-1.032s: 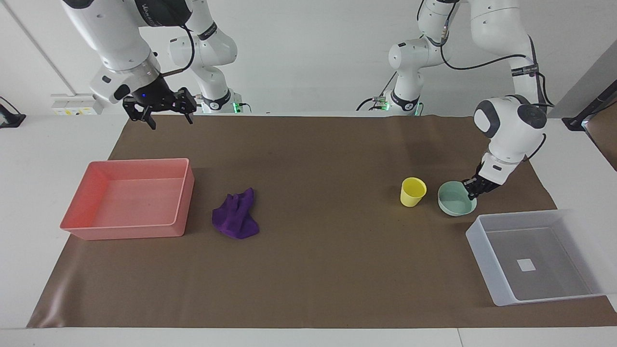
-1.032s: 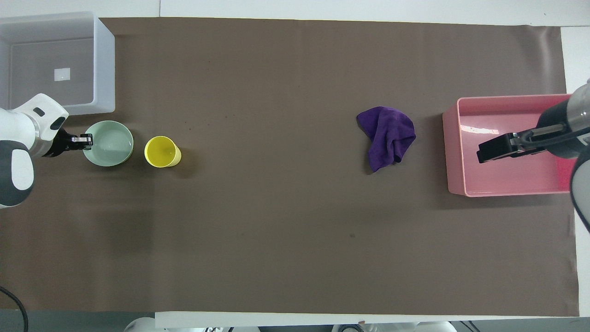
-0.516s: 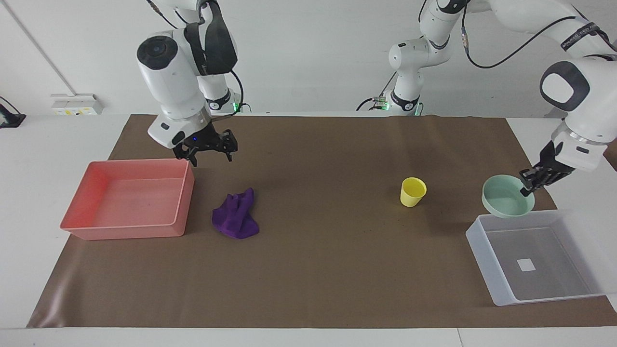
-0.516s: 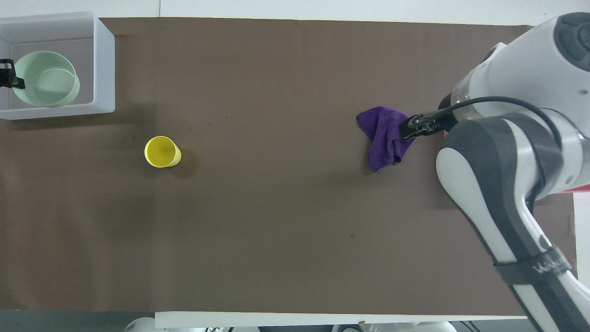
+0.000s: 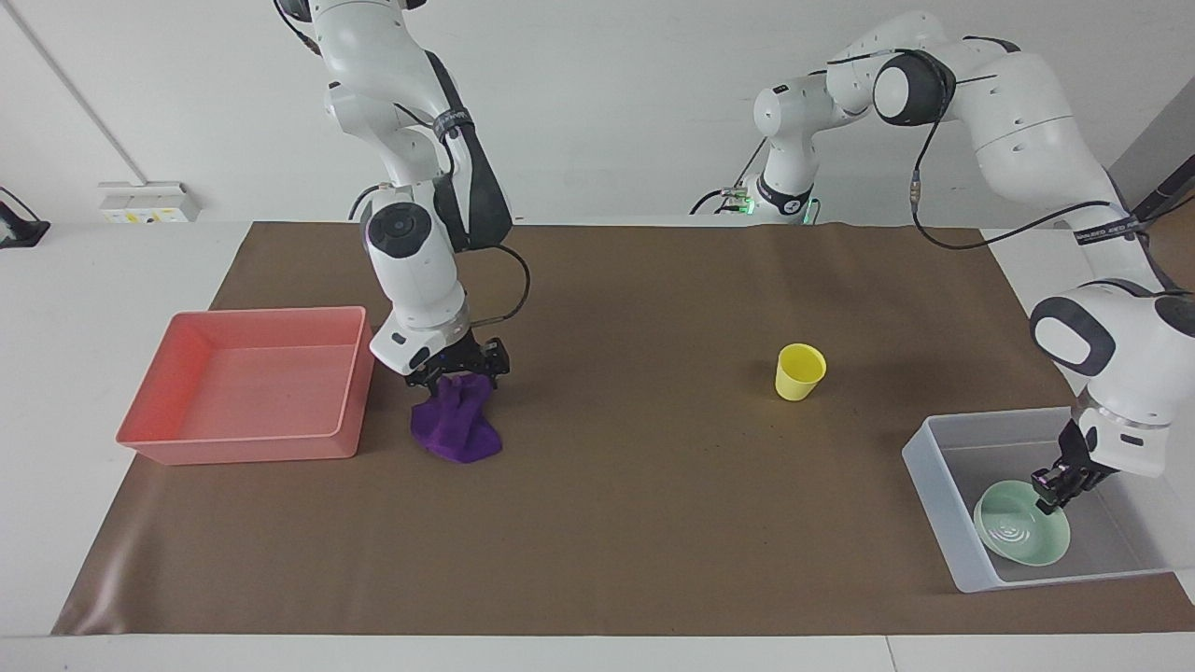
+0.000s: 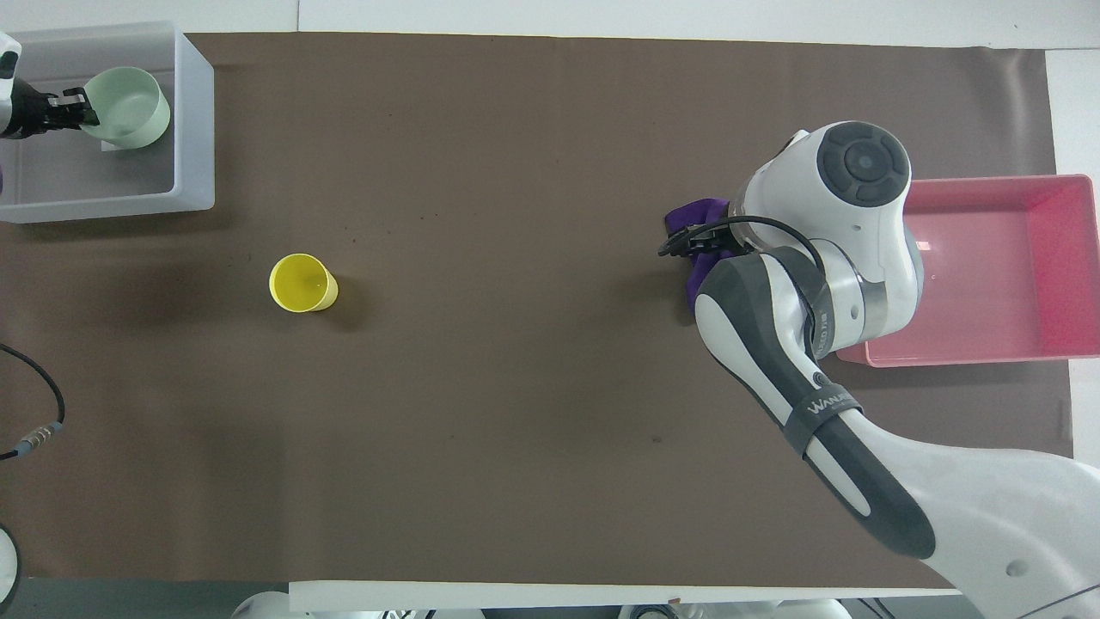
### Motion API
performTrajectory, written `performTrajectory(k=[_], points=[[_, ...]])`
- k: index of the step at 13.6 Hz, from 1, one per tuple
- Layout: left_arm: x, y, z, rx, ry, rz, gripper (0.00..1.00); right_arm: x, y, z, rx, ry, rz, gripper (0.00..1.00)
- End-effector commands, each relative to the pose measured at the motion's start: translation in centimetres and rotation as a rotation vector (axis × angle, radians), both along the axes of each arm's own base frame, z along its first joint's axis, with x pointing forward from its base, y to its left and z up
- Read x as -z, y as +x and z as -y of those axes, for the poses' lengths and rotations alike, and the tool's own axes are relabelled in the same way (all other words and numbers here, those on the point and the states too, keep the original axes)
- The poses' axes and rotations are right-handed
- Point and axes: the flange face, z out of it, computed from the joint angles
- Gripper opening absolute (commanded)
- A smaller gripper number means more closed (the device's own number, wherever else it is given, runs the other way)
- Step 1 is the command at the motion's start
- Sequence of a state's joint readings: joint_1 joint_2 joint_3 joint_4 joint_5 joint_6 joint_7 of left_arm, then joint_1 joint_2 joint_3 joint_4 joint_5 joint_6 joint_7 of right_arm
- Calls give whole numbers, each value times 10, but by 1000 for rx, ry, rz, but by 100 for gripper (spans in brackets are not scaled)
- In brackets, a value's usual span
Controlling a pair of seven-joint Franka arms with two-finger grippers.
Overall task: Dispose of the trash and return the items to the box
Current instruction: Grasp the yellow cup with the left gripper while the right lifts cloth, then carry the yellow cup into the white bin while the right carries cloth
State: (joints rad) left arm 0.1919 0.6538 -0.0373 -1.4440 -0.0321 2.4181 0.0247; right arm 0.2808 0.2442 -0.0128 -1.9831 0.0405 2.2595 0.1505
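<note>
Purple cloth [image 5: 455, 428] on worktop directly under right gripper [image 5: 456, 371], beside pink tray [image 5: 245, 448]; fingers spread, still above top folds. Soft, light, floppy: pinch a raised fold. Left gripper [image 5: 1055, 487] releasing green bowl [image 5: 1019, 536] rim inside box [image 5: 943, 502].

From overhead, the right arm [image 6: 825, 284] hides most of the purple cloth [image 6: 692, 215].

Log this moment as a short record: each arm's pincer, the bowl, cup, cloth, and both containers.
left pincer: inside the grey box, letting go of the mint bowl's rim
right pincer: coming down over the purple cloth
yellow cup: upright on the brown mat, apart from everything
pink tray: holds nothing, beside the cloth
</note>
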Motion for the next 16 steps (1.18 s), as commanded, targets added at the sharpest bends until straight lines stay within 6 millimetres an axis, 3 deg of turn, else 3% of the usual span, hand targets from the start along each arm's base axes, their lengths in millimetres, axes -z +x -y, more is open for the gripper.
performTrajectory(k=[1, 2, 3, 4, 5, 6, 8, 9, 11, 12, 13, 14, 16], points=[[-98, -22, 0, -8, 21, 18, 100, 25, 2, 5, 22, 14, 15, 97], [-134, -35, 17, 6, 13, -7, 100, 36, 5, 7, 26, 14, 22, 91], [-154, -51, 42, 28, 3, -63, 100, 46, 4, 7, 25, 12, 24, 80], [-169, -72, 69, 36, -13, -140, 100, 47, 3, 9, 24, 9, 20, 59], [-168, -92, 102, 33, -24, -221, 100, 48, 2, 9, 24, 8, 14, 41], [-157, -112, 134, -11, -38, -293, 100, 49, 2, 10, 26, 7, 11, 27], [-117, -164, 192, 0, -27, -387, 100, 47, 2, 10, 34, 7, 9, 9], [-101, -183, 209, 32, -20, -386, 100, 45, 3, 11, 34, 7, 11, 3], [-74, -214, 226, 63, -16, -356, 100, 28, 3, 12, 35, 7, 4, 0], [-58, -224, 234, 70, -16, -343, 93, 14, 2, 17, 40, 8, 6, 0], [-43, -229, 243, 35, -22, -333, 7, 0, 3, 28, 53, 7, 8, 0], [-31, -229, 243, 15, -28, -316, 0, -18, 3, 33, 57, 7, 2, 0], [-18, -228, 239, 13, -32, -298, 0, -60, 3, 38, 59, 3, -30, 0]])
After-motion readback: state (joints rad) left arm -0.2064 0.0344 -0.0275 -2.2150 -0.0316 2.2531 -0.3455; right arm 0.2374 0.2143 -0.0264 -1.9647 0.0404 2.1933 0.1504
